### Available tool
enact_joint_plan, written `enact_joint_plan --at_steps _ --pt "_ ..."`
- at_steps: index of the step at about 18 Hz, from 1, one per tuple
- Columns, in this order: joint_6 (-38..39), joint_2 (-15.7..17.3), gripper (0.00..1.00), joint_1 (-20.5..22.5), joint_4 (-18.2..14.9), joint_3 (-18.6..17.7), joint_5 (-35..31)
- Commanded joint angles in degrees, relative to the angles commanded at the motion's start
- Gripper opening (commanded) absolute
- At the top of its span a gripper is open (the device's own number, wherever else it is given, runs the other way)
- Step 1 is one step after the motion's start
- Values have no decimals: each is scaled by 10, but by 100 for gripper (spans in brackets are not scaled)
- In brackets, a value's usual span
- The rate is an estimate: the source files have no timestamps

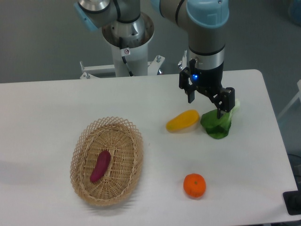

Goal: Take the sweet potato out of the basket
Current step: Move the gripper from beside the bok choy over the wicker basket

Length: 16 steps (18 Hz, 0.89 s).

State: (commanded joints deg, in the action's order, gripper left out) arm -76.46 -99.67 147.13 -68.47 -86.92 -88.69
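Observation:
The sweet potato [100, 165] is a small magenta-purple tuber lying lengthwise on the flat base of the oval tan wicker basket [81, 153], at the front left of the table. My gripper [205, 105] hangs at the back right, far from the basket, high above the yellow vegetable and the green vegetable. Its two dark fingers [191, 94] stand apart, with nothing between them.
A yellow oblong vegetable [182, 120] lies right of the basket. A green leafy vegetable [218, 123] sits beside it, partly under the gripper. A round orange fruit [194, 185] lies at the front right. The arm's white base [127, 44] stands behind the table.

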Motion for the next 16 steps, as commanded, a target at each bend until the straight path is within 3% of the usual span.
enact_joint_plan --at_steps 7,10,13,16 --pt "-2 0 100 -2 4 -21 19" --pt "8 1 100 -11 42 -44 49" --pt "139 8 100 -27 58 -75 89" --pt "283 7 100 -75 65 -81 91"
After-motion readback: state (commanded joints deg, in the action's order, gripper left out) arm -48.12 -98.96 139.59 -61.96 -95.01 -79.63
